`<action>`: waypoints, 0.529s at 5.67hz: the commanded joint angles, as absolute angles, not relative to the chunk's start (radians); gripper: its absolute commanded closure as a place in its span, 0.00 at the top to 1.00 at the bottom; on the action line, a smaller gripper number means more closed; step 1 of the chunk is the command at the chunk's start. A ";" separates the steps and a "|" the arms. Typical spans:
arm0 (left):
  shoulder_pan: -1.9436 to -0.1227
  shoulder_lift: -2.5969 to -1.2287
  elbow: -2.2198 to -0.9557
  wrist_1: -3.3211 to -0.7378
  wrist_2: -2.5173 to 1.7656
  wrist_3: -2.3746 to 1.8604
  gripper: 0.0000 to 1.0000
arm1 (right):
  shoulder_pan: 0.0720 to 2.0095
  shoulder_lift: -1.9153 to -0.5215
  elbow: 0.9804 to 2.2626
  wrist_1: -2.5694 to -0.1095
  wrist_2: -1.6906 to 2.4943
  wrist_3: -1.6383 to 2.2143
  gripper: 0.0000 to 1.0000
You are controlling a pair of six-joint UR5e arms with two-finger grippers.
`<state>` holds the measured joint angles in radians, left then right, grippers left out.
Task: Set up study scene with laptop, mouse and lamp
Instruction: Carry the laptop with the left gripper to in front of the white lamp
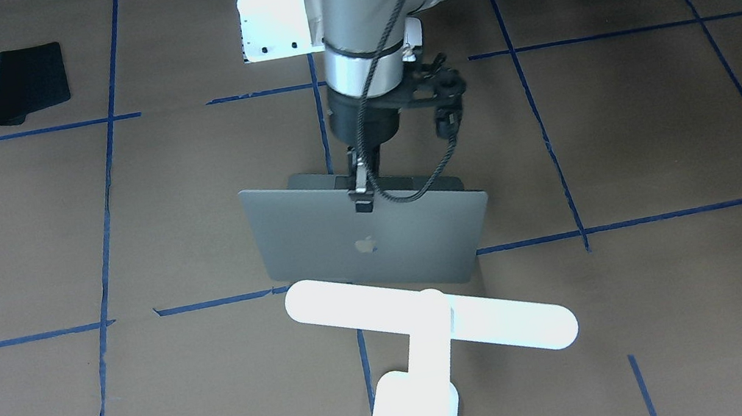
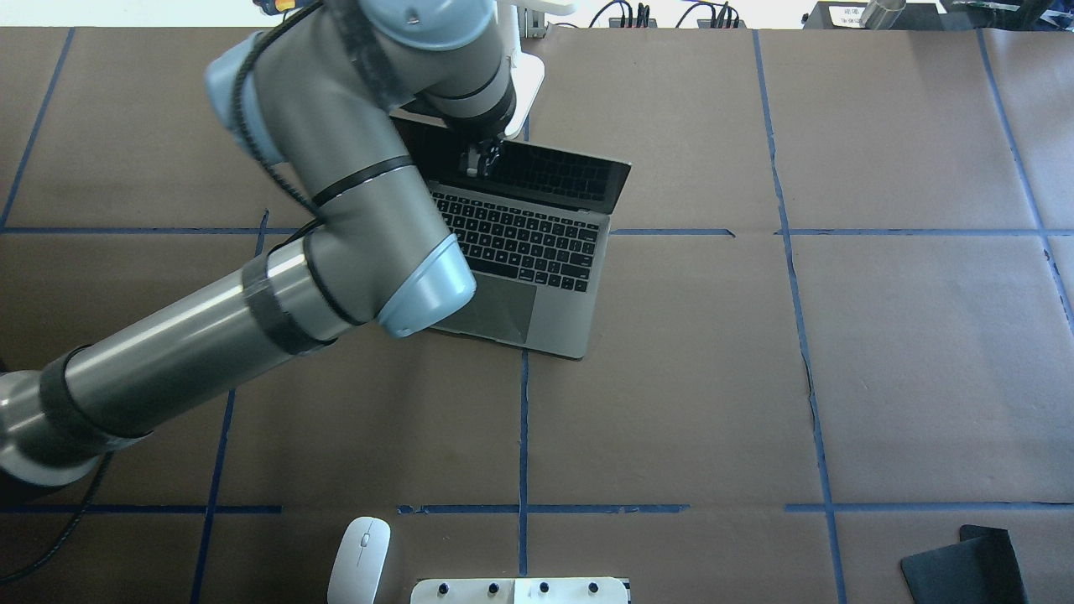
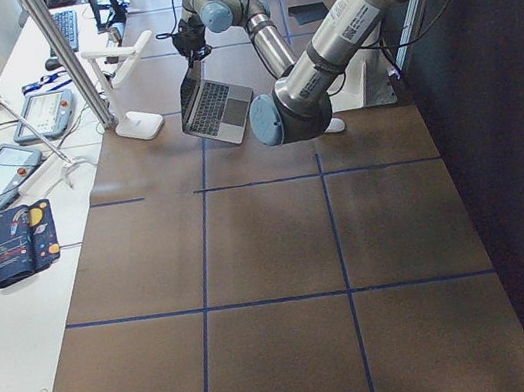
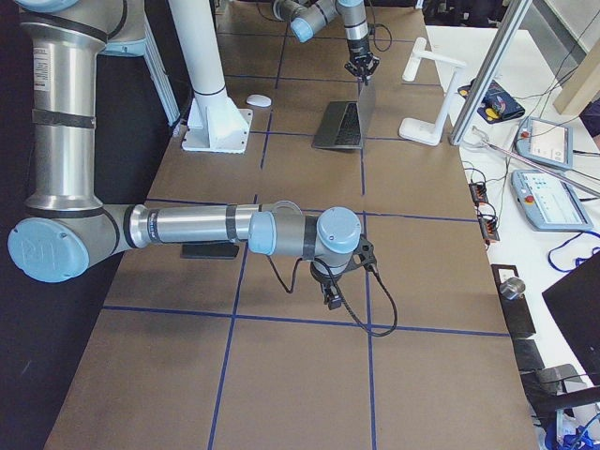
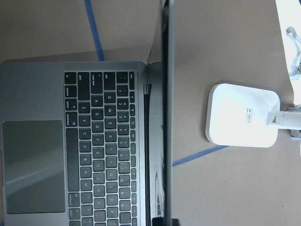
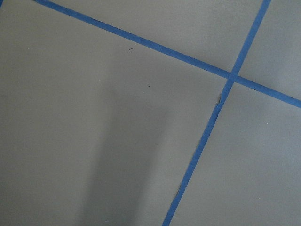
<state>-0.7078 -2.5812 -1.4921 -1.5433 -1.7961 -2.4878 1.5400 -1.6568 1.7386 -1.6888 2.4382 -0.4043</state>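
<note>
- Left arm (image 2: 336,210) hides the laptop's (image 2: 537,252) front-left corner.
- Lamp (image 1: 426,322), behind the laptop: base cut by picture edge.
- Right gripper (image 4: 331,300), well apart from the laptop: jaw state unreadable.

We count one laptop (image 2: 537,252) at the left gripper (image 1: 362,200), one lamp (image 1: 426,318) just beyond it, and one mouse (image 2: 359,560) and one white pedestal (image 4: 214,127) well apart from it, toward the robot. One black pad (image 1: 27,82) lies off beside the right gripper (image 4: 330,300). That makes two grippers.
</note>
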 commanded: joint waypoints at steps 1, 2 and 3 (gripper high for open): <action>-0.707 -2.628 -1.350 -1.621 -1.770 -2.522 0.00 | 1.540 -1.657 1.732 -1.689 2.437 -0.405 1.00; -0.707 -2.626 -1.326 -1.632 -1.766 -2.526 0.00 | 1.539 -1.657 1.721 -1.687 2.439 -0.405 1.00; -0.710 -2.625 -1.324 -1.629 -1.749 -2.572 0.00 | 1.539 -1.655 1.712 -1.687 2.439 -0.406 1.00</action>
<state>-0.7080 -2.6251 -1.3342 -1.6264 -1.7619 -2.5398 1.5391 -1.6561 1.7206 -1.6877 2.4387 -0.4054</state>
